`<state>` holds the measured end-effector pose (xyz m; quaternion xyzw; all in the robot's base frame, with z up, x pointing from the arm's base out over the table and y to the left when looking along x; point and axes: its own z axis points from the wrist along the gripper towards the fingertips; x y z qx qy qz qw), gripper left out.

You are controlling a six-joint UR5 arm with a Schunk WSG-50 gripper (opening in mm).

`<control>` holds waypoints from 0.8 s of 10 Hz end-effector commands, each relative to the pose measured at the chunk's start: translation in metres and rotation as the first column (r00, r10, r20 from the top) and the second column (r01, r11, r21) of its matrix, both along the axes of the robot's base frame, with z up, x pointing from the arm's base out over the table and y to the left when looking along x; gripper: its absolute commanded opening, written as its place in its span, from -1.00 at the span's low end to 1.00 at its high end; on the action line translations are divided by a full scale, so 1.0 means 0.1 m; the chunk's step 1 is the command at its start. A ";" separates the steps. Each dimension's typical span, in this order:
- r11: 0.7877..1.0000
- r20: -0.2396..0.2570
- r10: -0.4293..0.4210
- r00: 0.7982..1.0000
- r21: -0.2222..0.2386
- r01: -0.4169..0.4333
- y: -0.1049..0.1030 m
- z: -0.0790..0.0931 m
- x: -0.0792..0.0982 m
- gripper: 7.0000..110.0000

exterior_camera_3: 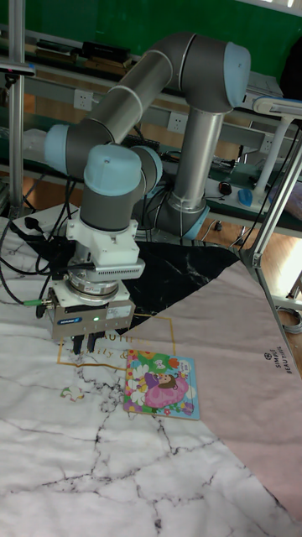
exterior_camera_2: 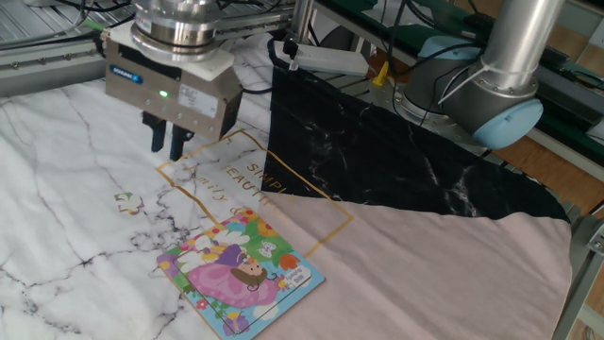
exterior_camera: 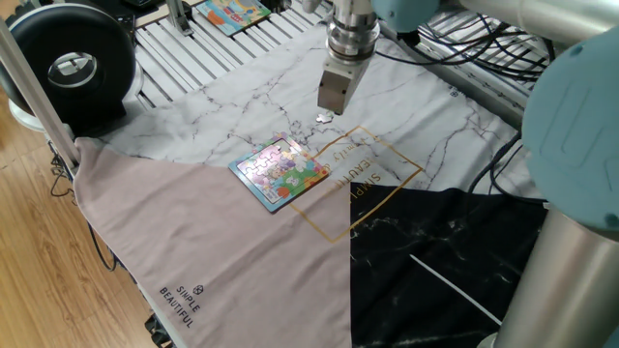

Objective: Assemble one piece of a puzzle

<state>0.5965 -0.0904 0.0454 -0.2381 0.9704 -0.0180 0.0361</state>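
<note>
The gripper (exterior_camera_2: 167, 147) is hanging above the marble-pattern cloth (exterior_camera_2: 57, 161), empty, with its two fingers pointing straight down. A narrow gap is showing between the jaws, so they are slightly open and holding nothing. The piece (exterior_camera_2: 125, 201) is lying flat on the cloth, near the gripper but a little to the side of it, not under the fingers. In one fixed view the piece (exterior_camera: 324, 118) is sitting just beyond the gripper tip. The puzzle (exterior_camera_2: 241, 273) is resting on the same cloth, apart from the piece, beside the gold printed frame (exterior_camera_2: 255, 194). The arm is probably lining up over the piece because it must be picked first, before going to the puzzle.
</note>
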 end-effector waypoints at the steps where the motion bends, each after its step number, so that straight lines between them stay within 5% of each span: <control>1: 0.998 0.037 0.051 0.998 0.024 -0.052 -0.02 -0.07 0.22 -0.71; 2: 0.997 0.028 0.070 0.997 0.025 -0.070 -0.04 -0.09 0.23 -0.71; 3: 0.997 0.025 0.074 0.997 0.014 -0.075 -0.05 -0.11 0.29 -0.28; 8: 0.996 0.049 0.094 0.994 -0.012 -0.093 -0.04 -0.19 0.49 -0.28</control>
